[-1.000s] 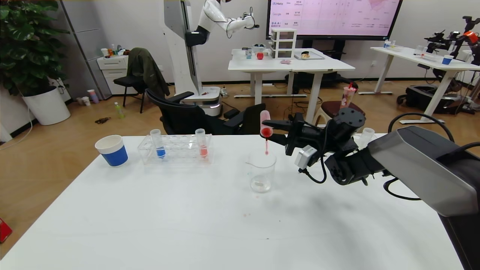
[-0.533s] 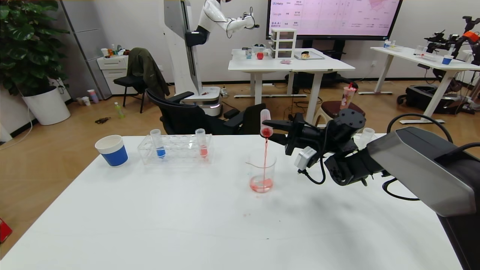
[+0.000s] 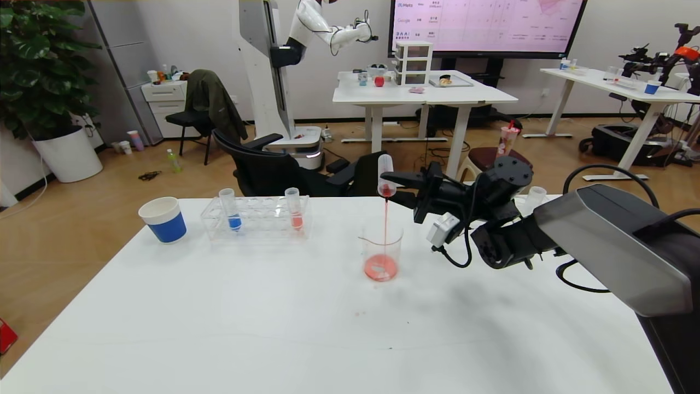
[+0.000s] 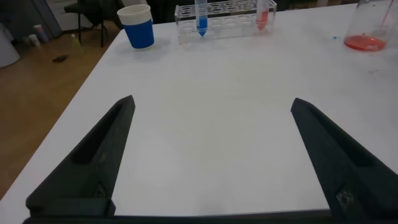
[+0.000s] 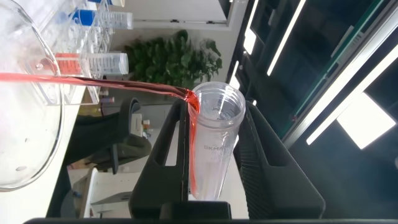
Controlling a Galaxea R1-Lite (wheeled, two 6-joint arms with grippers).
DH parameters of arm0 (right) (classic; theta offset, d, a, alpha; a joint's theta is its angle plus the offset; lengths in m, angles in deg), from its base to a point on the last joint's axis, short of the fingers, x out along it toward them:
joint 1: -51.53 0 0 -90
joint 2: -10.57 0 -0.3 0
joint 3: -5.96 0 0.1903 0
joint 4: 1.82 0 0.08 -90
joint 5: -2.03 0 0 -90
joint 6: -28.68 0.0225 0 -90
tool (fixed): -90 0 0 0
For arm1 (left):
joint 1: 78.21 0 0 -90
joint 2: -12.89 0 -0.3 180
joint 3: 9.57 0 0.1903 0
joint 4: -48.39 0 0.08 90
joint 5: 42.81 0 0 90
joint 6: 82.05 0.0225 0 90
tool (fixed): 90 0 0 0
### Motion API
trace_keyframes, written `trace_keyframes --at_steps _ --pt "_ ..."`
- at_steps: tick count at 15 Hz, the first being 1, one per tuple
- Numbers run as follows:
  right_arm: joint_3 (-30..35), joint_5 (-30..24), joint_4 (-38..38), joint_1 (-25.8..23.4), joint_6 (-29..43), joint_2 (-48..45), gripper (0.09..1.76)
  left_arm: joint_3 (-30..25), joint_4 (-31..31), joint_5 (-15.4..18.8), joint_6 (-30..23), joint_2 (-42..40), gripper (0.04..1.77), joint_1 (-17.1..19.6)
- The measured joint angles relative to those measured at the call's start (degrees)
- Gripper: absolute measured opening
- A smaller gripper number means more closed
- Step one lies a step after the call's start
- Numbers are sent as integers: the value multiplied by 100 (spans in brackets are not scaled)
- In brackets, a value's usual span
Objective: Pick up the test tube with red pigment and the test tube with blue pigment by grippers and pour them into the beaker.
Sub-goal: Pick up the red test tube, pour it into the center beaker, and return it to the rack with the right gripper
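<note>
My right gripper (image 3: 395, 189) is shut on the test tube with red pigment (image 3: 386, 174), held upside down above the beaker (image 3: 381, 253). A thin red stream runs from the tube's mouth into the beaker, which holds a red pool at its bottom. In the right wrist view the tube (image 5: 214, 146) sits between my fingers (image 5: 163, 155), red liquid running along its wall and out past the beaker rim (image 5: 37, 46). The test tube with blue pigment (image 3: 230, 210) stands in the clear rack (image 3: 256, 218), also seen in the left wrist view (image 4: 201, 15). My left gripper (image 4: 211, 124) is open and empty over the near table.
A tube of coral-orange liquid (image 3: 294, 208) stands in the rack's right end. A blue-banded paper cup (image 3: 163, 219) stands left of the rack. Another clear tube (image 3: 534, 199) stands behind my right arm. Small red drops (image 3: 359, 314) mark the table in front of the beaker.
The red drip has grown into a steady stream, the beaker's bottom has filled with red liquid, and the tube holds less. My right gripper has risen slightly.
</note>
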Motion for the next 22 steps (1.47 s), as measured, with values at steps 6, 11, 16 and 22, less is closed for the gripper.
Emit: trace_keyframes --at_steps 6,11,16,22 --pt "-143 -33 -20 1 -217 0 49 0 0 0 -2 0 175 0" --pt "-71 -9 -60 22 -306 -2 49 0 0 2 -2 0 175 0" --pt "-85 618 -50 34 640 -138 49 0 0 2 0 0 175 0" --pt "284 1921 -733 138 3027 -523 49 0 0 0 -2 0 175 0"
